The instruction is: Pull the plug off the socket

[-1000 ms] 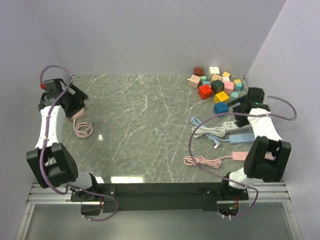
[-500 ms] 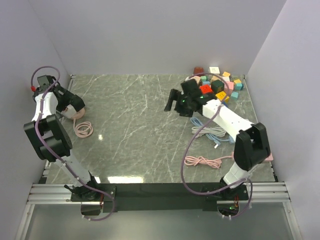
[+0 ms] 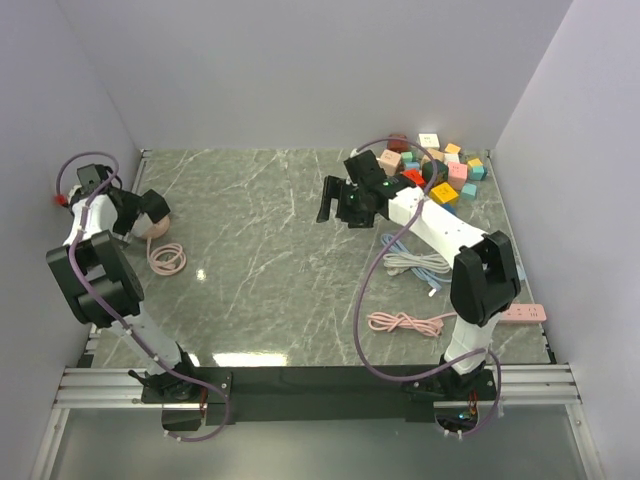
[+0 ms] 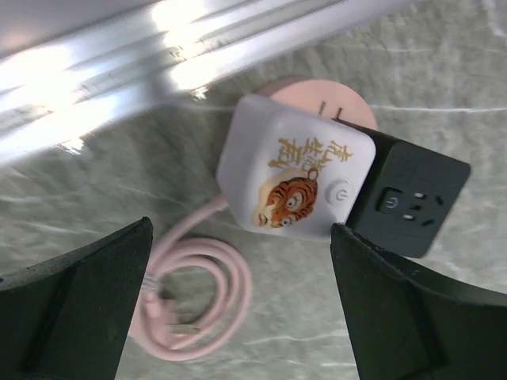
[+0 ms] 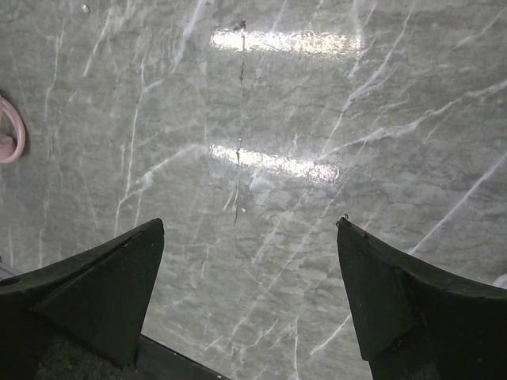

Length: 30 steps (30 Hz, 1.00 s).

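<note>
A white cube socket (image 4: pixel 297 178) with a tiger print and a pink base lies on the marble table by the left wall. A black plug (image 4: pixel 408 198) sits against its right side. The socket's pink cable (image 4: pixel 198 301) lies coiled in front of it. My left gripper (image 4: pixel 242 309) is open and hovers above the socket, touching nothing. In the top view the left gripper (image 3: pixel 150 208) is over the socket (image 3: pixel 157 226). My right gripper (image 3: pixel 332 200) is open and empty above bare marble at the table's middle; its wrist view (image 5: pixel 249 229) shows mostly marble.
Several coloured blocks (image 3: pixel 435 165) lie at the back right. A white and blue cable bundle (image 3: pixel 415 262), a pink cable (image 3: pixel 405 322) and a pink power strip (image 3: pixel 525 313) lie at the right. The pink coil (image 3: pixel 167 258) lies near the left wall.
My right arm has swung from the right edge to the table's middle and moved a little further left. My left arm has pulled back toward the left wall, gripper staying over the socket.
</note>
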{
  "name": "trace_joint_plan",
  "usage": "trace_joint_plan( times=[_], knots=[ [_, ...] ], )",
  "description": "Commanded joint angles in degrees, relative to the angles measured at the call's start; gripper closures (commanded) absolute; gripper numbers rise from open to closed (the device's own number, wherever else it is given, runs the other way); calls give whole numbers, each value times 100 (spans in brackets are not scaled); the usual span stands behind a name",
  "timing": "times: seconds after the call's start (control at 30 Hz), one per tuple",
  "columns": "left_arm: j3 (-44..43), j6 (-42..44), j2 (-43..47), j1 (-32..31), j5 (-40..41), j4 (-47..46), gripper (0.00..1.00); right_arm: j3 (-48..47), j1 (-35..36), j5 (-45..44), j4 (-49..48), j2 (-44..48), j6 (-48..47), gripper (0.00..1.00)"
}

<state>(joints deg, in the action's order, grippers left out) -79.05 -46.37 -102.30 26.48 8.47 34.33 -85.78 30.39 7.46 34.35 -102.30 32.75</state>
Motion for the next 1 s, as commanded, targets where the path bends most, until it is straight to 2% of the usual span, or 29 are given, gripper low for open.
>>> trace_joint_plan(
  times=[0.0,0.3,0.43,0.57,0.7,0.83,0.97],
  knots=[
    [310,-820,342,59,146,-513,1,-369,-7,132,142,-211,-173,4],
    [803,-2385,501,68,392,-1252,1,-527,2,176,265,-369,-401,4],
    [602,-2798,194,59,462,-938,1,-571,-7,334,292,-484,-463,4],
    [689,-3105,194,-55,946,-972,1,-659,-16,448,327,-633,-498,4],
    [259,-3124,-324,-64,850,-560,0,-773,-7,510,406,-747,-524,4],
    [74,-3001,-659,-82,429,-664,1,-800,-24,519,432,-774,-542,4],
    [-111,-2431,-958,-248,-55,-848,1,-800,-60,528,467,-800,-507,4]
  ],
)
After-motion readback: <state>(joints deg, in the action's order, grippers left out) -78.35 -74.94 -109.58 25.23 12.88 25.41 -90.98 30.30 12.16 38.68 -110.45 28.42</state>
